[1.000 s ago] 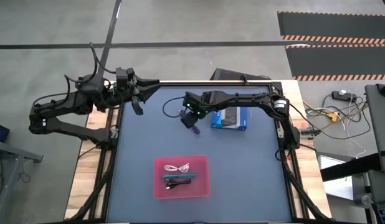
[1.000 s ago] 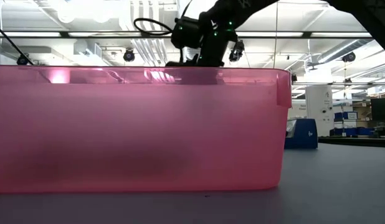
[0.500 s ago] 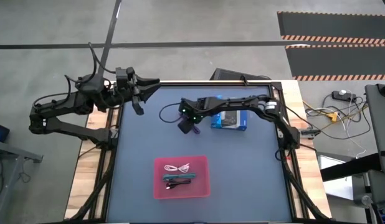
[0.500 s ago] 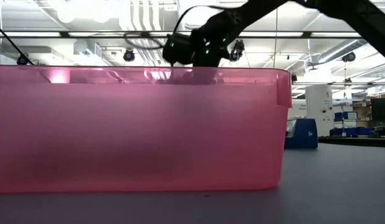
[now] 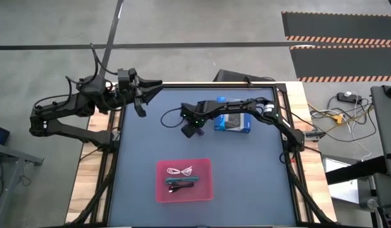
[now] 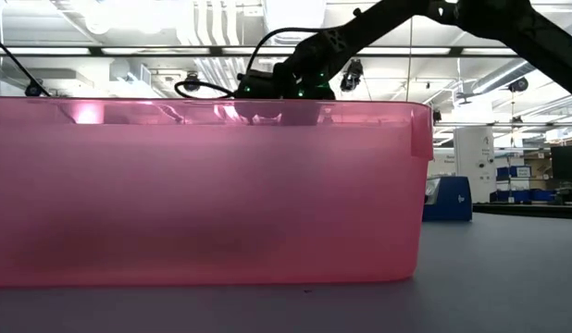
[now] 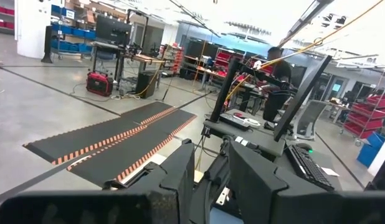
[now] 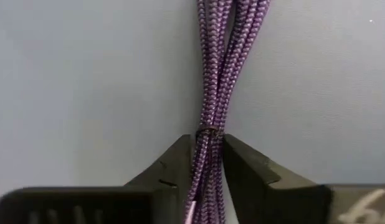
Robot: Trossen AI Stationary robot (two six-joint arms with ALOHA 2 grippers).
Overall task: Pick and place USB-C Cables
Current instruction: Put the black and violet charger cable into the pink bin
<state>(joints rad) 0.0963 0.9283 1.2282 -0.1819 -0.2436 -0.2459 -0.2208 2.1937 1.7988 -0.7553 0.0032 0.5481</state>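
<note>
My right gripper (image 5: 192, 131) hangs over the middle of the table, beyond the pink tray (image 5: 207, 166), and is shut on the purple USB-C cable (image 8: 225, 56), a braided bundle bound by a thin tie. In the low view the right gripper (image 6: 263, 91) shows just above the tray's rim (image 6: 212, 104), which hides the cable. The white cable (image 5: 179, 170), the teal cable (image 5: 186, 181) and the black cable (image 5: 175, 187) lie on the tray's floor. My left gripper (image 5: 140, 107) waits at the table's far left corner, open by a narrow gap (image 7: 211, 171). My right gripper pinches the purple cable bundle between its two fingers (image 8: 174, 168), just behind the tie (image 8: 209, 131). The fingers lie along the strands, which run straight on past the fingertips. Several strands sit together in the pinch. Whether the far end rests on the table I cannot tell.
A blue-and-black box (image 5: 232, 121) lies on the far right part of the table, under my right arm, and shows in the low view as the box (image 6: 448, 199). The dark mat (image 5: 145, 152) between gripper and tray is bare. The table frame runs along both sides.
My right gripper has come down to the purple cable. It has closed on it.
</note>
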